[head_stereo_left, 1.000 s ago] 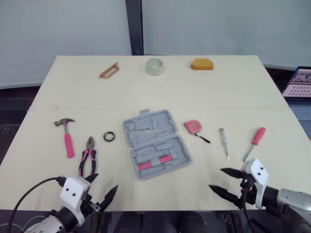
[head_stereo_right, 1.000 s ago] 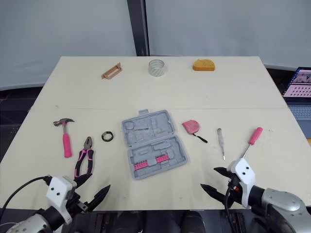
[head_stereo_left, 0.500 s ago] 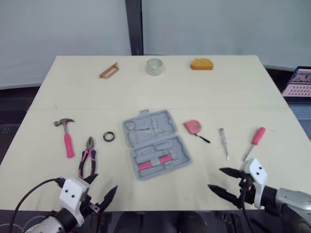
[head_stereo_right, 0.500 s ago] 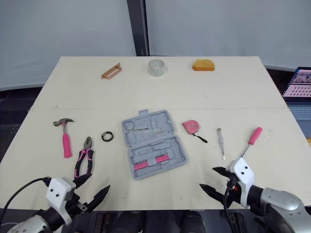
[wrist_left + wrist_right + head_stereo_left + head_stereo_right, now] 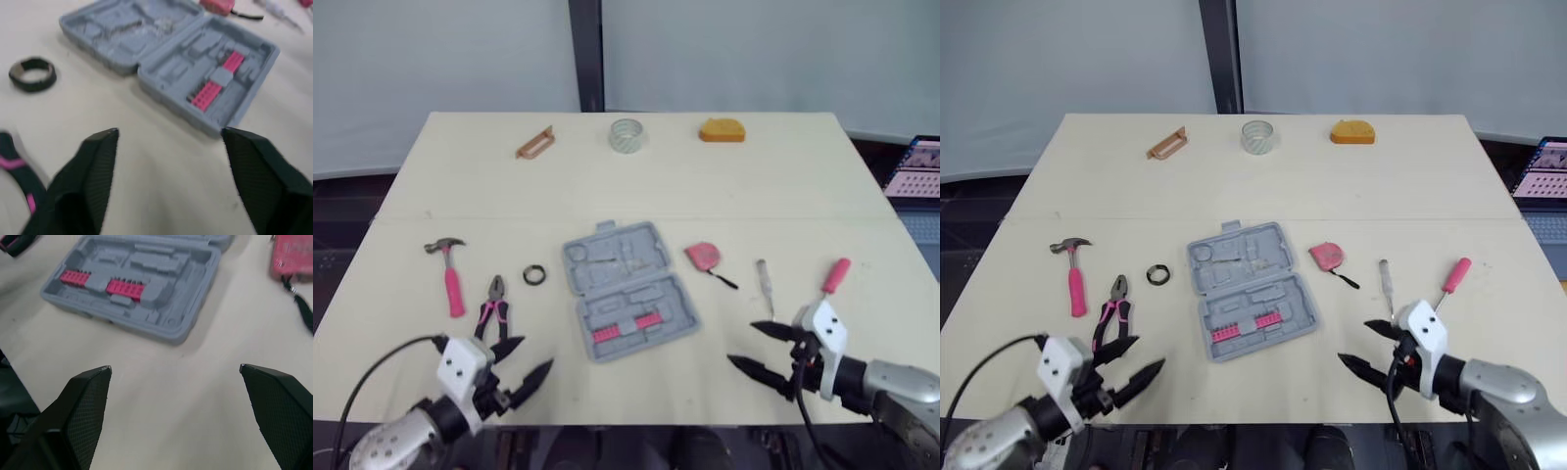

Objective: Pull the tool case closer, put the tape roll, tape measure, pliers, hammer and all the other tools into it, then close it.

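Where the tool case (image 5: 626,290) lies: mid-desk (image 5: 783,196), opened out flat, both grey halves facing up, pink bits in the half nearer the robot.
Left hand (image 5: 530,354): fingers spread wide, nothing between them; near-left of the tool case and apart from it, low over the desk, tips aimed towards the case.
Right hand (image 5: 744,344): fingers spread wide, empty; near-right of the tool case, apart from it, tips pointing inwards at the case.
Head views, left of the case: black tape roll (image 5: 534,275) just beside it, then pliers (image 5: 492,302), then hammer (image 5: 450,277) farthest out.
Head views, right of the case: tape measure (image 5: 702,257) near it, then clear-handled screwdriver (image 5: 764,284), then pink-handled screwdriver (image 5: 832,277).
Head views, beyond the case: wooden piece (image 5: 534,142), clear roll (image 5: 626,134) and orange object (image 5: 722,130), well apart from it along the far edge.
Left wrist view adds: moulded recesses in both halves, two rows of pink bits, and a pliers handle running behind one finger (image 5: 93,166); whether they touch cannot be told.
Right wrist view adds: the bit half seen between the fingers (image 5: 83,406), and the tape measure's black strap trailing on the desk.
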You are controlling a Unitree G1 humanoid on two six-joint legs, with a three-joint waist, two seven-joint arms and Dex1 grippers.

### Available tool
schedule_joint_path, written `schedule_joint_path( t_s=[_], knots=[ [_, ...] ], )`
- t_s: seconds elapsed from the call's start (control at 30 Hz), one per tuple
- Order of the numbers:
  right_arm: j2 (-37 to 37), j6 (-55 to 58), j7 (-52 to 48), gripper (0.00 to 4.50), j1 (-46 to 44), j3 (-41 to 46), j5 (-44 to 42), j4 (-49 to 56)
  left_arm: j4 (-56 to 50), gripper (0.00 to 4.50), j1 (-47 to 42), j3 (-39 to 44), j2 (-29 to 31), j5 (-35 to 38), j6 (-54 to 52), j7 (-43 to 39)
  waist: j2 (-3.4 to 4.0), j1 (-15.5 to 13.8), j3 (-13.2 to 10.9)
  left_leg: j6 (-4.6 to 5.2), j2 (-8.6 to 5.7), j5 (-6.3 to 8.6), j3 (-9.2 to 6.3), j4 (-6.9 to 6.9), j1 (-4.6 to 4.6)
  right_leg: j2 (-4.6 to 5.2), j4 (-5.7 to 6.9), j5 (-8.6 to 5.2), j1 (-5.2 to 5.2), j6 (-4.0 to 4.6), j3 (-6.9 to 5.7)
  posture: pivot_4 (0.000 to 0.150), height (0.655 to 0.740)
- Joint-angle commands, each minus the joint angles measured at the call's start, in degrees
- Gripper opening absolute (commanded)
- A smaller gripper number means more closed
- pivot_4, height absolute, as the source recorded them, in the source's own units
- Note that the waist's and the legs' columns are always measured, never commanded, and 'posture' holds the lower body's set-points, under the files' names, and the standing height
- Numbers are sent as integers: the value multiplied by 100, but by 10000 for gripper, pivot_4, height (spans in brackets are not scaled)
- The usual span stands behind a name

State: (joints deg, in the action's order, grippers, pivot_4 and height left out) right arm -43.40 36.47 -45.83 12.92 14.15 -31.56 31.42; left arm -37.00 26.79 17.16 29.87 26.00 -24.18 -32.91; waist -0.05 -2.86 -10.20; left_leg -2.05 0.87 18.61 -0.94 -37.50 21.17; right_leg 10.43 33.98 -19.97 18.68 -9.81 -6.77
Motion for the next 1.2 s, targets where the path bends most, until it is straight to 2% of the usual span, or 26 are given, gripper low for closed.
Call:
schedule_joint_path(
  t_s=[0.03, 0.13, 0.2, 0.6, 0.8, 1.2],
  knots=[
    [-124, 129, 44, 26241, -433, -153, -8, -51, 97, 14358, -391, 67, 246, 180, -427, 29, 0, 10, 0, 0, 0, 0, 0, 1, 0, 0, 1, 0, 0, 0, 0, 1500, 7400],
    [-163, 227, 105, 10491, -980, -472, 181, -391, 338, 0, -860, -19, 397, 230, -715, 29, -2, 68, 1, 0, 0, 0, 1, 4, -1, -1, -1, 1, 0, -1, 1, 1500, 7400],
    [-146, 240, 120, 310, -1404, -745, 341, -696, 571, 0, -1248, -113, 441, 215, -858, 45, -2, 100, 1, 0, 0, 0, 1, 0, 0, -2, 4, 1, 1, -2, 0, 1500, 7400],
    [483, 278, 163, 310, -3717, -2199, 1473, -3145, 2021, 0, -2971, -767, 715, -55, -1712, -19, -2, 180, 1, -4, 1, -3, 0, -4, 3, -2, 12, 1, 7, -3, 0, 1500, 7400],
    [896, 29, 41, 310, -4332, -2475, 1760, -3972, 2548, 0, -3417, -1261, 782, -320, -1776, -135, -2, 217, 1, -5, 0, -3, 3, -1, 9, -2, 12, 1, 15, -3, 0, 1500, 7400],
    [1475, -474, -53, 310, -4910, -2670, 2199, -4987, 3248, 0, -3846, -1766, 686, -741, -1429, -390, -2, 338, 1, -10, 1, -6, 6, 5, 11, -2, 22, 1, 29, -3, 0, 1500, 7400]
  ],
)
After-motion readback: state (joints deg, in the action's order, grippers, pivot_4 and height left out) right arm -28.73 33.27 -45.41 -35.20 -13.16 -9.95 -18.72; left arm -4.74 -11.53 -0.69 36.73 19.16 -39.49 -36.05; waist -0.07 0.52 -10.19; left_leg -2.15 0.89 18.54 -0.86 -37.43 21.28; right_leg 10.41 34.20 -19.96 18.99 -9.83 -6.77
